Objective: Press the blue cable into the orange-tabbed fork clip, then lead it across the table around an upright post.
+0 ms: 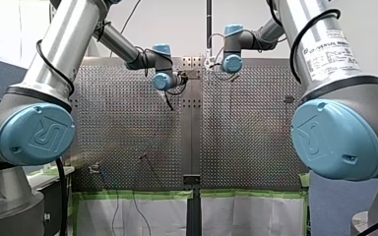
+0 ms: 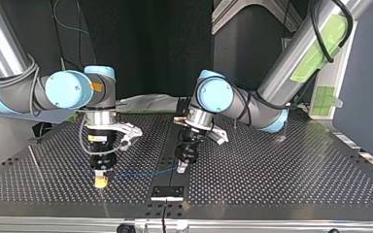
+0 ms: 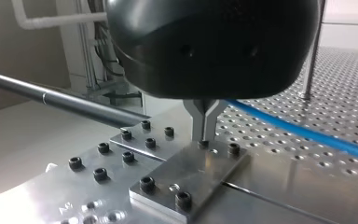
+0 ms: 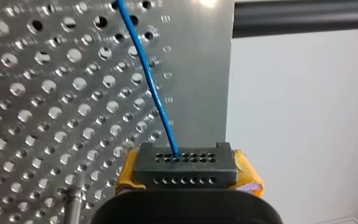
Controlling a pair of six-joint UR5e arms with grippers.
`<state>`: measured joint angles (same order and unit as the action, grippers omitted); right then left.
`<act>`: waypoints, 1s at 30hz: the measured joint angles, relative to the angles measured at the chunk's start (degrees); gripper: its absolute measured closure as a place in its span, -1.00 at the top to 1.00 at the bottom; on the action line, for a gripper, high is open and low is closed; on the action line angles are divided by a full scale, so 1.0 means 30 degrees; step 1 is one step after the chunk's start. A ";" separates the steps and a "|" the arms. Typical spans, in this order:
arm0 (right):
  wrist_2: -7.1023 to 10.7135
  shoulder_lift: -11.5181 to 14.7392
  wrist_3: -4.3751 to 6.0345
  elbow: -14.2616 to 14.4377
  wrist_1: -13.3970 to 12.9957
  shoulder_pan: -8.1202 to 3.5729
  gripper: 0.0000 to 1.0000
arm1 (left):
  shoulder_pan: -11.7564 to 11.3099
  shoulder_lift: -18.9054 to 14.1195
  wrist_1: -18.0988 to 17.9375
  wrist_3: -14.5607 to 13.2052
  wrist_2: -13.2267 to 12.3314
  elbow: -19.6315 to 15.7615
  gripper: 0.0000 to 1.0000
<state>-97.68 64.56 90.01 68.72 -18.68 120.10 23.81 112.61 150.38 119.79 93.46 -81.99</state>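
A thin blue cable [image 2: 141,173] stretches just above the perforated table between my two grippers. In the top view, my left gripper [image 2: 181,168] comes in from the right and holds one end. In the left wrist view its metal fingers [image 3: 204,122] are pressed together over a bolted plate, and the blue cable [image 3: 307,133] leads away from them. My right gripper [image 2: 100,180], with yellow pads, stands at that view's left. In the right wrist view the cable [image 4: 151,88] enters a black perforated block [image 4: 186,168] between the yellow pads [image 4: 249,175]. No orange-tabbed clip is clearly visible.
An aluminium plate [image 3: 186,179] with black bolts lies under my left gripper, and a dark rod [image 3: 65,100] runs beside it. A thin upright post [image 3: 313,51] stands beyond the cable. Another post [image 4: 73,205] rises beside my right gripper. The table's edge [image 2: 184,221] is close.
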 joint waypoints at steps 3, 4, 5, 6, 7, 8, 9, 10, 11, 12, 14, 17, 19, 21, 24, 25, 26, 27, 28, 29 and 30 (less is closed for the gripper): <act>-0.0011 0.0087 0.0000 -0.0003 0.0079 -0.0113 -1.00 | 0.0063 0.0001 0.0045 0.0289 -0.0149 0.0200 -1.00; -0.0015 0.0111 0.0000 0.0000 0.0112 -0.0159 -1.00 | 0.0081 0.0001 0.0051 0.0433 -0.0225 0.0247 -1.00; -0.0027 0.0134 -0.0001 -0.0002 0.0146 -0.0199 -1.00 | 0.0093 0.0002 0.0054 0.0544 -0.0288 0.0272 -1.00; -0.0044 0.0162 0.0000 -0.0002 0.0193 -0.0248 -1.00 | 0.0108 0.0002 0.0057 0.0649 -0.0348 0.0290 -1.00; -0.0071 0.0208 0.0000 -0.0005 0.0260 -0.0316 -1.00 | 0.0130 0.0003 0.0059 0.0767 -0.0425 0.0301 -1.00; -0.0097 0.0251 0.0000 -0.0006 0.0310 -0.0366 -1.00 | 0.0144 0.0003 0.0060 0.0842 -0.0474 0.0307 -1.00; -0.0123 0.0302 0.0000 -0.0007 0.0355 -0.0419 -1.00 | 0.0157 0.0003 0.0061 0.0903 -0.0514 0.0312 -1.00; -0.0149 0.0377 0.0000 -0.0006 0.0403 -0.0493 -1.00 | 0.0177 0.0003 0.0061 0.0973 -0.0553 0.0323 -1.00; -0.0164 0.0436 0.0001 -0.0009 0.0427 -0.0547 -1.00 | 0.0198 0.0003 0.0061 0.1027 -0.0578 0.0340 -1.00; -0.0174 0.0492 0.0001 -0.0009 0.0453 -0.0598 -1.00 | 0.0221 0.0003 0.0062 0.1081 -0.0600 0.0366 -1.00; -0.0187 0.0589 0.0001 -0.0008 0.0513 -0.0708 -1.00 | 0.0294 0.0028 0.0063 0.1224 -0.0684 0.0466 -1.00; -0.0194 0.0652 0.0000 -0.0008 0.0658 -0.0870 -1.00 | 0.0448 0.0099 0.0088 0.1597 -0.0984 0.0788 -1.00; -0.0196 0.0676 0.0000 -0.0009 0.0746 -0.0980 -1.00 | 0.0529 0.0141 0.0105 0.1890 -0.1154 0.1007 -1.00; -0.0197 0.0691 0.0000 -0.0008 0.0803 -0.1048 -1.00 | 0.0564 0.0164 0.0112 0.2104 -0.1240 0.1126 -1.00; -0.0197 0.0700 0.0001 -0.0009 0.0868 -0.1166 -1.00 | 0.0573 0.0172 0.0115 0.2373 -0.1340 0.1225 -1.00; -0.0197 0.0711 -0.0001 -0.0009 0.0893 -0.1212 -1.00 | 0.0572 0.0172 0.0117 0.2431 -0.1361 0.1242 -1.00; -0.0196 0.0718 -0.0002 -0.0009 0.0908 -0.1241 -1.00 | 0.0572 0.0173 0.0118 0.2460 -0.1367 0.1250 -1.00; -0.0197 0.0719 -0.0007 -0.0009 0.0924 -0.1268 -1.00 | 0.0572 0.0173 0.0118 0.2479 -0.1369 0.1255 -1.00; -0.0197 0.0720 -0.0007 -0.0009 0.0942 -0.1304 -1.00 | 0.0578 0.0174 0.0118 0.2496 -0.1372 0.1256 -1.00; -0.0196 0.0720 -0.0006 -0.0009 0.0954 -0.1334 -1.00 | 0.0583 0.0175 0.0118 0.2503 -0.1373 0.1257 -1.00; -0.0198 0.0723 -0.0007 -0.0008 0.0966 -0.1366 -1.00 | 0.0588 0.0176 0.0118 0.2508 -0.1379 0.1257 -1.00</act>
<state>-98.27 66.73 89.99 68.70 -15.78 116.00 25.57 113.14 150.74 127.32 89.32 -78.22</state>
